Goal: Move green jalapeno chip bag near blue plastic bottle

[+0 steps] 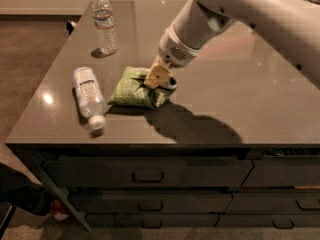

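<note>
The one camera looks steeply down on the counter [250, 101] from above its front edge, facing its far edge, near enough that the counter fills most of the view. The gripper [159, 79] hangs over the counter's middle.

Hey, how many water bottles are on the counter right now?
2. The slim bottle stands upright at back left; the blue plastic bottle lies on its side front left, beside the green jalapeno chip bag that the gripper touches. None seem hidden.
</note>
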